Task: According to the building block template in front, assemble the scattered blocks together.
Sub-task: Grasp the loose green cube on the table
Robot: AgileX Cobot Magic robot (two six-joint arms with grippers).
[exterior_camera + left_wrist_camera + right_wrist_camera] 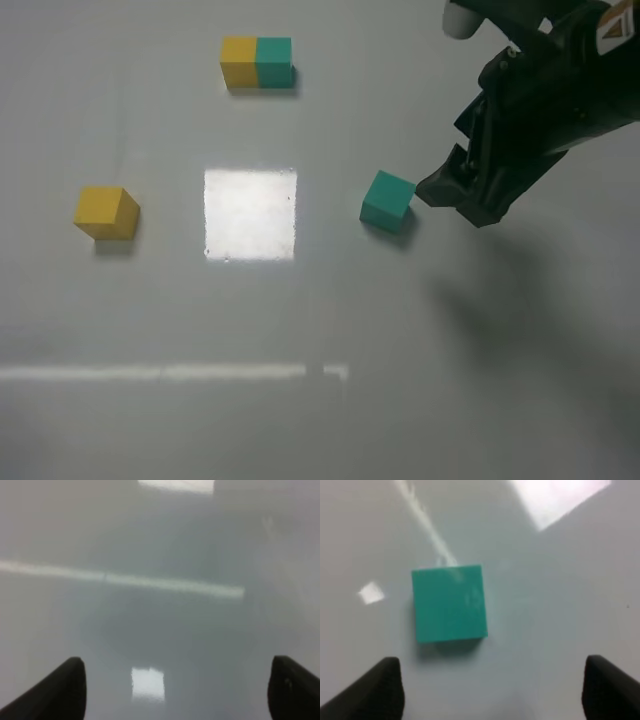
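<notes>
The template (257, 62), a fused yellow and teal bar, lies at the back of the table. The loose yellow cube (105, 211) sits at the left. The loose teal cube (387, 200) sits right of centre; it also shows in the right wrist view (449, 603). My right gripper (445, 190) hangs just right of the teal cube, open and empty; in the right wrist view (490, 690) the cube lies ahead of the fingertips, apart from them. My left gripper (175, 690) is open over bare table and is out of the exterior high view.
A bright square of reflected light (250, 214) lies on the grey table (320, 420) between the two loose cubes. A thin light streak (170, 372) crosses the table nearer the front.
</notes>
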